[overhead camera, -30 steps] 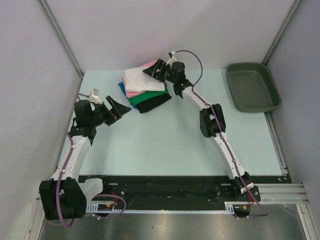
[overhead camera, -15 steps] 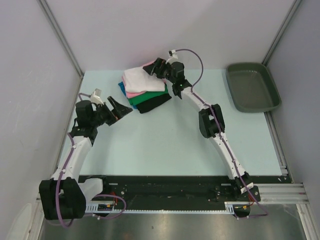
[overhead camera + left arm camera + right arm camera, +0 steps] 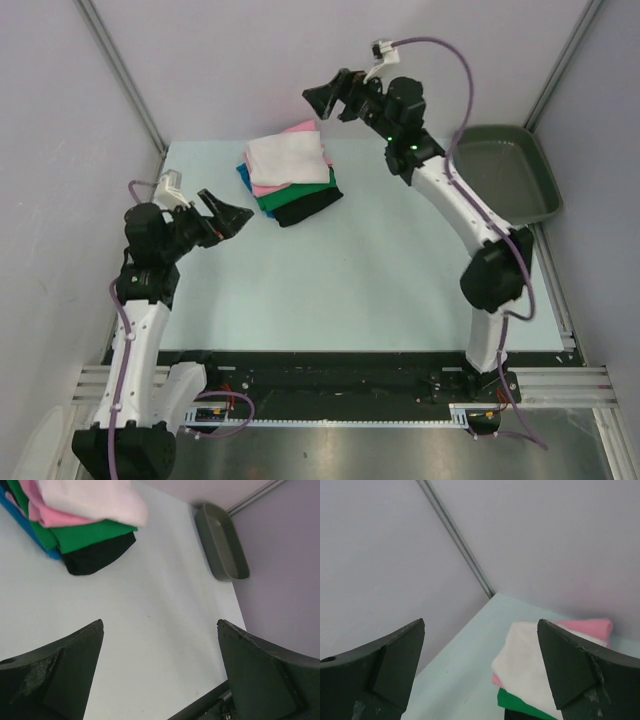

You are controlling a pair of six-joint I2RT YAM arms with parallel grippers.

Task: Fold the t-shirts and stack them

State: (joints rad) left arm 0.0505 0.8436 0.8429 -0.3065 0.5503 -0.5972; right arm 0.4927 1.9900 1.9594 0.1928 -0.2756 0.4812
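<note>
With left gripper (image 3: 240, 214) and right gripper (image 3: 314, 99) agape and empty, I judge the stacked t-shirts (image 3: 290, 178) soft, light, best pinched at folded edges.

T-shirts (image 3: 290, 180) — white, pink, green, teal-blue, black; tray (image 3: 520, 185) dark grey-green; table (image 3: 350, 280) pale mint.

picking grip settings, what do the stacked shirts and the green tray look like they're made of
The stacked t-shirts look like soft, matte knit cloth, perhaps cotton: the folded edges are rounded and the layers sag over one another. The tray looks like rigid moulded plastic, dark grey-green with a faint sheen: smooth rounded rim and corners, and an even colour.
</note>
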